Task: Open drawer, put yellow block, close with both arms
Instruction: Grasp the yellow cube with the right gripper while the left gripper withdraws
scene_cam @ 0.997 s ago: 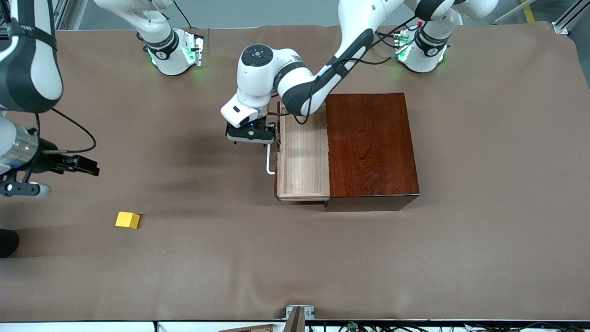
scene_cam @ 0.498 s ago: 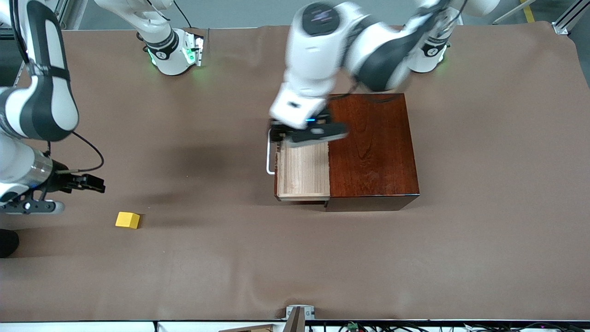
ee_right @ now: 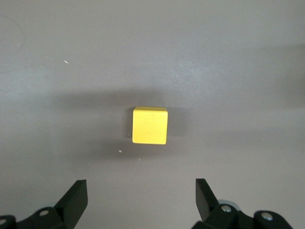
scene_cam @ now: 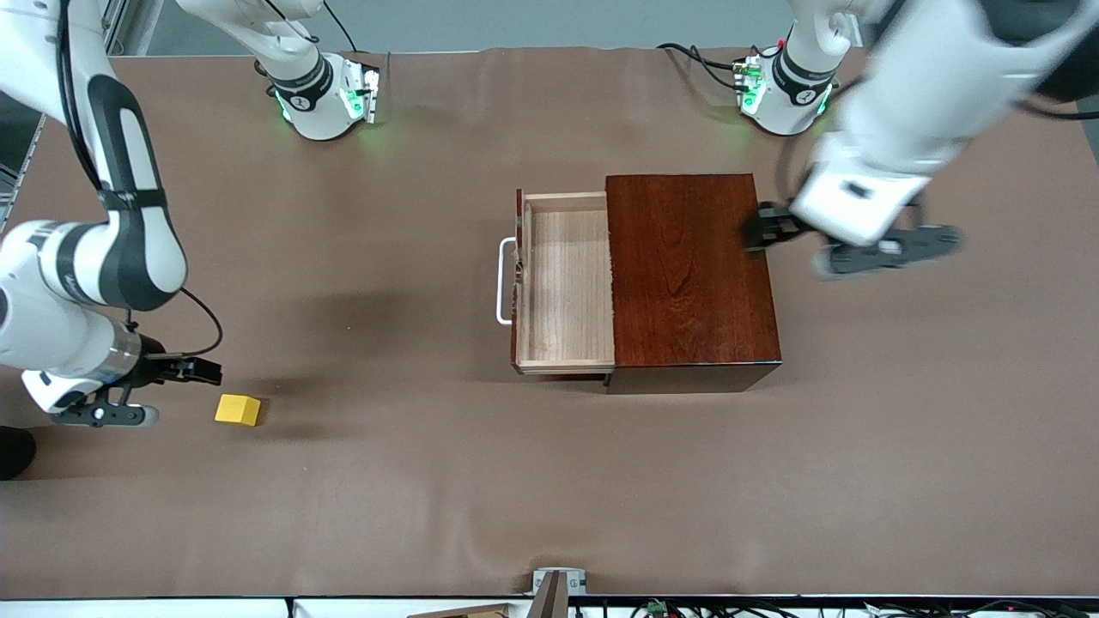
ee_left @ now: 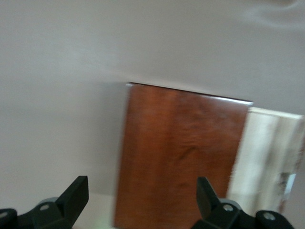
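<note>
Now the right tool (scene_cam: 137, 390) is coming down, still well above the worktop (scene_cam: 549, 481), at the right arm's end, its fingers (ee_right: 76, 198) spread wide and holding nothing, with the block (scene_cam: 238, 409) just beside it; the right wrist view shows the block (ee_right: 150, 125) lying flat and roughly centred ahead of the gap between the fingers. Well apart, the left tool (scene_cam: 846, 245) is up over the edge of the box (scene_cam: 691, 270) toward the left arm's end, its fingers (ee_left: 76, 193) likewise parted and empty. The drawer (scene_cam: 562, 283) stands pulled out, its pale tray bare and its handle (scene_cam: 505, 281) free, so the opening step looks done and the pick-up of the block is the step in hand. Next, I judge, the right tool must shift over the block, drop until the fingers straddle it, and close squarely on two opposite faces before carrying it to the tray.
</note>
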`<state>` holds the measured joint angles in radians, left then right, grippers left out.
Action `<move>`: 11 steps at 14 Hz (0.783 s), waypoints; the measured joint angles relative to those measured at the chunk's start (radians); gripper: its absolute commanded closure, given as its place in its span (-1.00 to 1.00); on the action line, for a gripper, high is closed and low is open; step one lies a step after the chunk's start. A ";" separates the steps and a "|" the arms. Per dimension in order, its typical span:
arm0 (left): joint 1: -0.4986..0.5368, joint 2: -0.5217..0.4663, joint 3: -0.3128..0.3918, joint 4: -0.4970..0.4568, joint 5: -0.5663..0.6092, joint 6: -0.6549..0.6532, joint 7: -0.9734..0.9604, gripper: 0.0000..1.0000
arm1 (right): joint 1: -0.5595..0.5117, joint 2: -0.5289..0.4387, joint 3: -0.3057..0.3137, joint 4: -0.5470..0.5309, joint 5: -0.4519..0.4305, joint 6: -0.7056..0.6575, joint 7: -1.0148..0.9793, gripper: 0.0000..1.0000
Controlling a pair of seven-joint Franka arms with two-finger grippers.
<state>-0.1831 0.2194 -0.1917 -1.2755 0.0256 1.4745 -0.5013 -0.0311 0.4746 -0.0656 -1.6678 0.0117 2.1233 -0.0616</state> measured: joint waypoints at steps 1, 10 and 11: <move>0.051 -0.022 0.000 -0.026 -0.004 -0.004 0.073 -1.00 | -0.001 0.022 0.000 -0.001 0.000 0.018 0.002 -1.00; 0.241 -0.153 0.001 -0.210 -0.010 0.046 0.345 -1.00 | -0.021 0.209 0.000 -0.003 0.027 0.279 0.016 -1.00; 0.261 -0.154 0.002 -0.214 -0.010 0.052 0.362 -1.00 | -0.020 0.219 0.002 -0.003 0.039 0.285 0.019 -1.00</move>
<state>0.0779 0.0659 -0.1897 -1.4891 0.0154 1.5264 -0.1389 -0.0515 0.6935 -0.0638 -1.6706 0.0509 2.4084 -0.0430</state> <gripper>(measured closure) 0.000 0.000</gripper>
